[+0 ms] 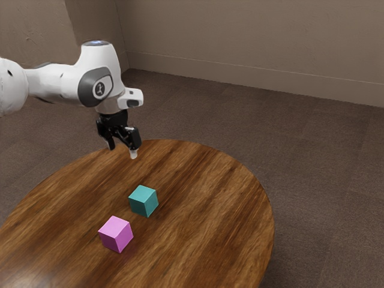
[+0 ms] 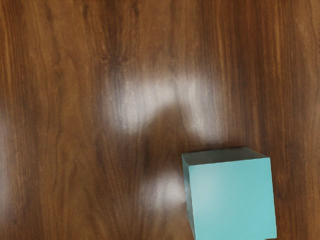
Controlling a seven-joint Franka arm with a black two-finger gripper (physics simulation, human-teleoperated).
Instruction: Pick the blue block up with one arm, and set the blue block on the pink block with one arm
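A teal-blue block rests on the round wooden table, near its middle. Just in front of it, toward the exterior view's left, sits a pink block; a small gap separates the two. My gripper hangs above the table's far side, behind and above the blue block, open and holding nothing. In the wrist view the blue block lies on the wood, off to one side of the spot under my hand.
The table's curved edge drops to a dark carpeted floor on the exterior view's right. A beige wall stands behind. Bare wood surrounds both blocks.
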